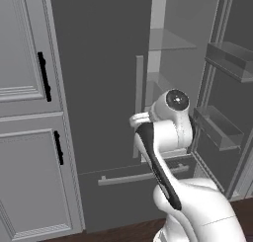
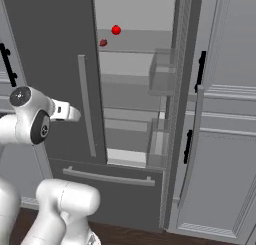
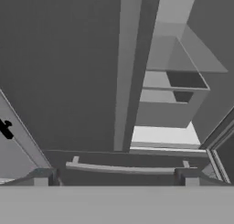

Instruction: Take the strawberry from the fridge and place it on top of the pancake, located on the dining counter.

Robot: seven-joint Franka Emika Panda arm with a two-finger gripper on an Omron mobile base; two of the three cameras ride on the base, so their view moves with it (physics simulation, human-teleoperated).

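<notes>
2 small red things are sitting on an upper shelf inside the open fridge (image 2: 135, 79) in the right base view: the darker, lumpy strawberry (image 2: 103, 42) and, just beside it, a brighter round ball (image 2: 116, 30). The fridge's closed left door is hiding part of that shelf. The clear door bins (image 2: 161, 71) are looking bare, though their insides are hard to make out. The gripper (image 3: 116, 175) is facing the bottom drawer's bar handle (image 3: 128, 168), its fingers spread wide, pinching nothing.
</notes>
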